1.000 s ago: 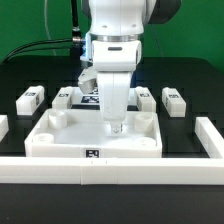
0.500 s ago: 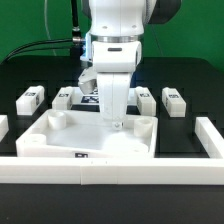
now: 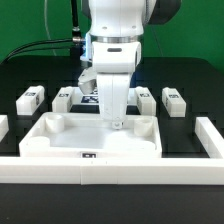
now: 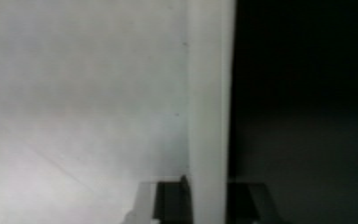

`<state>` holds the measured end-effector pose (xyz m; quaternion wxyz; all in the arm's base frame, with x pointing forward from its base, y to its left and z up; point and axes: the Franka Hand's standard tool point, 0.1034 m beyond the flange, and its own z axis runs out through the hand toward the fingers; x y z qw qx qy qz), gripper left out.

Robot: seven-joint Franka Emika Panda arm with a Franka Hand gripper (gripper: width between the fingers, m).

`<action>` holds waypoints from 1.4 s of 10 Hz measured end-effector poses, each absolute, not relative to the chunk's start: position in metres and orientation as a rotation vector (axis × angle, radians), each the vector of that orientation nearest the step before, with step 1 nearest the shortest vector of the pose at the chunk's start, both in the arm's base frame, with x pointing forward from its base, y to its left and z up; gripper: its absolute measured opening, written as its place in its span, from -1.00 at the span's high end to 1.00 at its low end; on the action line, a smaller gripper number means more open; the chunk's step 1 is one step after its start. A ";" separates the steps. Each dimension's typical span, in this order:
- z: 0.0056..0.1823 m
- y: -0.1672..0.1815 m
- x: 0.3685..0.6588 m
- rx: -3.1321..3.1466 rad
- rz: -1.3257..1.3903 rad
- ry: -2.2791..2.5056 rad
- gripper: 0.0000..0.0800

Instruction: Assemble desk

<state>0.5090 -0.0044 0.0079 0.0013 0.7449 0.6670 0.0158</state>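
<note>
White plastic tabletop [image 3: 75, 138] lies flat on the black worktop [image 3: 40, 205], rim upward, its front edge just behind the long front border bar [image 3: 110, 170]. The arm [image 3: 112, 50] stands straight down over the tabletop's back rim, somewhat toward the exterior view's right of the rim's middle. Loose legs lie in a row behind it, the inner two close to the slab, one [image 3: 147, 97] just beside the arm.

I judge the step in hand to be gripping the tabletop by its rim so I can shift it into place. To do that well, I want the pinch low and square on the thin wall, and I move slowly and in a straight line with the slab flat on the worktop. Because the hold is off-centre, the slab may swing, so I watch its corners against the bar.

The jaws are drawn together as far as the wall allows. The wrist view shows the thin upright rim wall [image 4: 211, 100] running down between the two dark fingers [image 4: 172, 203], with the tabletop's pale floor [image 4: 87, 110] beside it. I read that as clamped on the rim.
</note>
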 end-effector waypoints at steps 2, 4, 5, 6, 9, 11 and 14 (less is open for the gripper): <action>0.008 -0.004 0.509 2.338 0.050 2.094 0.86; 0.008 0.011 0.514 2.320 0.033 2.132 0.86; 0.008 0.020 0.516 2.314 0.008 2.161 0.86; 0.008 0.027 0.517 2.308 -0.009 2.184 0.86; 0.008 0.049 0.519 2.298 -0.074 2.245 0.86; 0.008 0.053 0.519 2.300 -0.092 2.256 0.85; 0.009 0.055 0.519 2.321 -0.108 2.242 0.85</action>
